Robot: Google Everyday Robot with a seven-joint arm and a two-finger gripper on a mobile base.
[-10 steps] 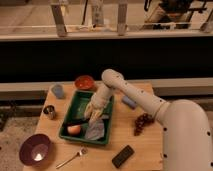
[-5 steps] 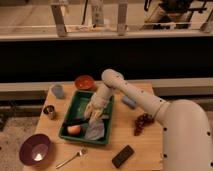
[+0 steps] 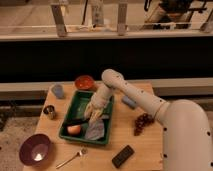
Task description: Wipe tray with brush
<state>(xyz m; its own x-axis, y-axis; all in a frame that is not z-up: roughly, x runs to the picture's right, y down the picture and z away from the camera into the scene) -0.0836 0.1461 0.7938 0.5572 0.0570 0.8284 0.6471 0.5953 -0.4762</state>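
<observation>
- Positioned low over the middle of the tray (image 3: pixel 70 129), the gripper (image 3: pixel 93 113) is seen at the end of the pale arm; whether it is clamped on anything cannot be told.
- A dark slim shape just left of the gripper, lying across the tray floor, is taken to be the brush (image 3: pixel 76 121), though its outline is not clearly made out.
- Going left to right, a purple bowl (image 3: pixel 34 149) and a fork (image 3: pixel 70 159) are found at the near left, a metal cup (image 3: pixel 49 111) and a blue cup (image 3: pixel 58 90) beyond them, then the tray with an orange fruit (image 3: pixel 74 129) and a grey cloth (image 3: pixel 96 130) inside it, a red bowl (image 3: pixel 84 82) behind it, a black block (image 3: pixel 123 156) and grapes (image 3: pixel 143 121) to the right.
- The wiping step is judged to be in hand, the tool being already inside the tray.
- A sweep along the bare green floor is called for next, kept clear of the fruit and cloth.
- No brand, label or writing can be read anywhere.
</observation>
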